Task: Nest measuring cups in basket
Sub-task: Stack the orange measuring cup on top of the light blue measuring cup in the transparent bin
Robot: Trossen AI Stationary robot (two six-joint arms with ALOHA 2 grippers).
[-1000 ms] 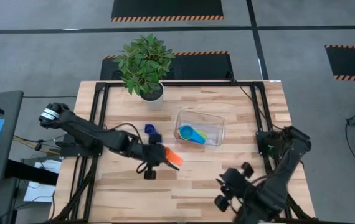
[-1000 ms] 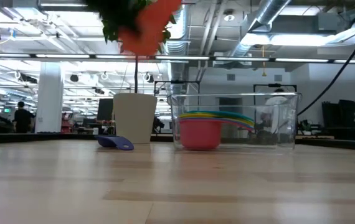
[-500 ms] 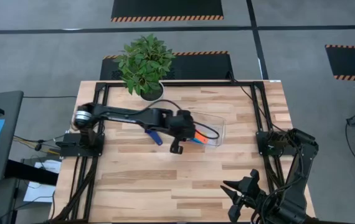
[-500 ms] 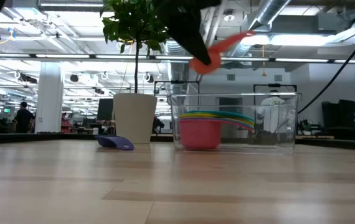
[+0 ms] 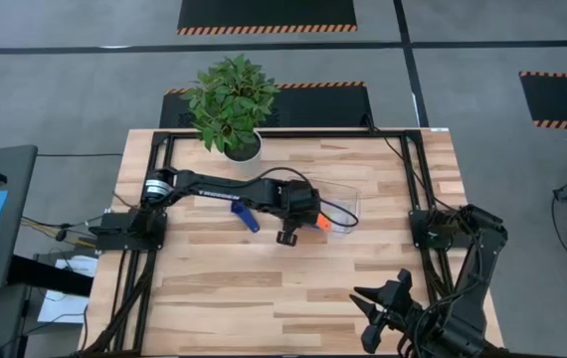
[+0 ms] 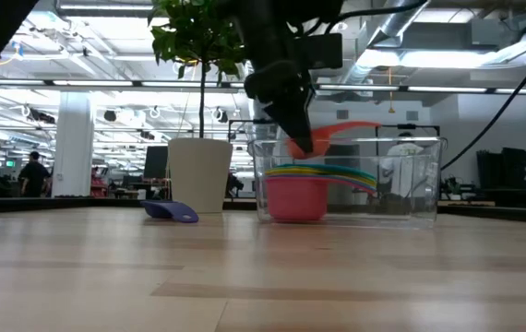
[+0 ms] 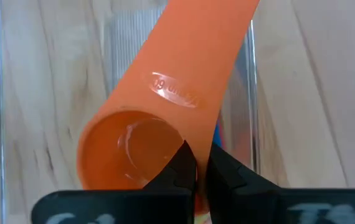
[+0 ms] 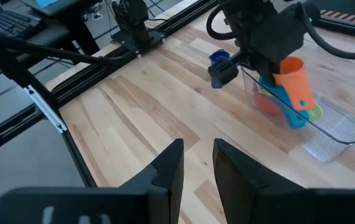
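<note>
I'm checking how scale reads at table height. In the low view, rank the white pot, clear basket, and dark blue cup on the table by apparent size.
1. clear basket
2. white pot
3. dark blue cup

Their distances from the camera may differ, so this is apparent size only.

A glossy orange plastic cup (image 7: 165, 118) hangs over the clear plastic basket (image 5: 341, 204) on the pale wood table (image 5: 264, 288).

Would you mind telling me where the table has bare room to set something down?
Bare: the wide front strip between the basket and right gripper, and the back right corner. Crowded: around the basket, where the left gripper holds the orange cup, with the blue cup and plant pot nearby.
</note>
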